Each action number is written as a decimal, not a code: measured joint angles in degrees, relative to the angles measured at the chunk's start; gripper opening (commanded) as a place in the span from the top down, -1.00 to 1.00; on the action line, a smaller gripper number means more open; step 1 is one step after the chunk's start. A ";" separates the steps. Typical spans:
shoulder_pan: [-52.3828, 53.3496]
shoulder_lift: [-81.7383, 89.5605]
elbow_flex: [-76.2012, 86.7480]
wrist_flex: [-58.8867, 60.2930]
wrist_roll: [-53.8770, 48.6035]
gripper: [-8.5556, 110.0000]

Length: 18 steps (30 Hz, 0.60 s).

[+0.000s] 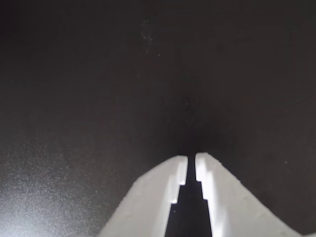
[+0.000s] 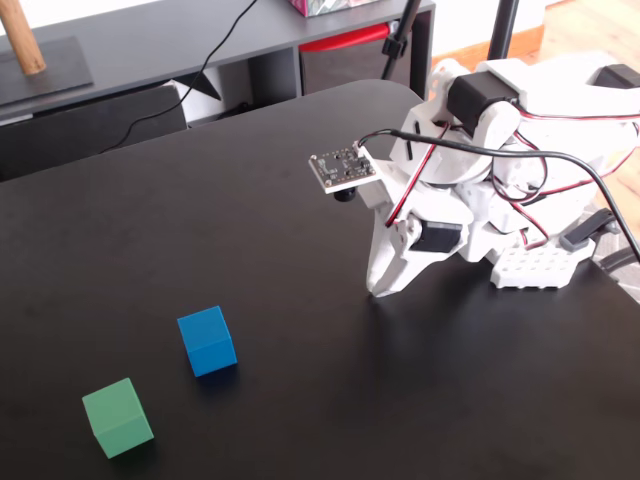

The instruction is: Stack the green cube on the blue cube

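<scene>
In the fixed view the green cube (image 2: 118, 416) sits on the black table at the lower left. The blue cube (image 2: 207, 340) sits just right of it and a little farther back, apart from it. My white gripper (image 2: 380, 290) hangs tip-down over the table, well to the right of both cubes, near the arm's base. In the wrist view the gripper (image 1: 191, 159) shows two white fingertips (image 1: 180, 165) almost touching, with nothing between them. Neither cube shows in the wrist view.
The black table (image 2: 150, 240) spreads between the gripper and the cubes. The arm's white base (image 2: 540, 265) and cables sit at the right edge. A dark shelf unit (image 2: 150, 60) stands behind the table.
</scene>
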 measured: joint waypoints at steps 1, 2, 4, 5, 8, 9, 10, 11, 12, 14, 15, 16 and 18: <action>0.00 0.00 0.00 0.00 0.00 0.85; -0.18 0.00 0.00 0.00 0.18 0.85; -1.41 0.00 0.00 0.00 0.44 0.85; -1.67 0.00 0.00 0.00 0.44 0.85; -1.76 0.00 0.00 0.00 0.53 0.85; -1.76 0.00 0.00 0.00 0.53 0.85; -1.76 0.00 0.00 0.00 0.53 0.85; -1.76 0.00 0.00 0.00 0.53 0.85; -1.76 0.00 0.00 0.00 0.53 0.85; -1.76 0.00 0.00 0.00 0.53 0.85; -1.76 0.00 0.00 0.00 0.53 0.85; -1.76 0.00 0.00 0.00 0.53 0.85; -1.76 0.00 0.00 0.00 0.44 0.85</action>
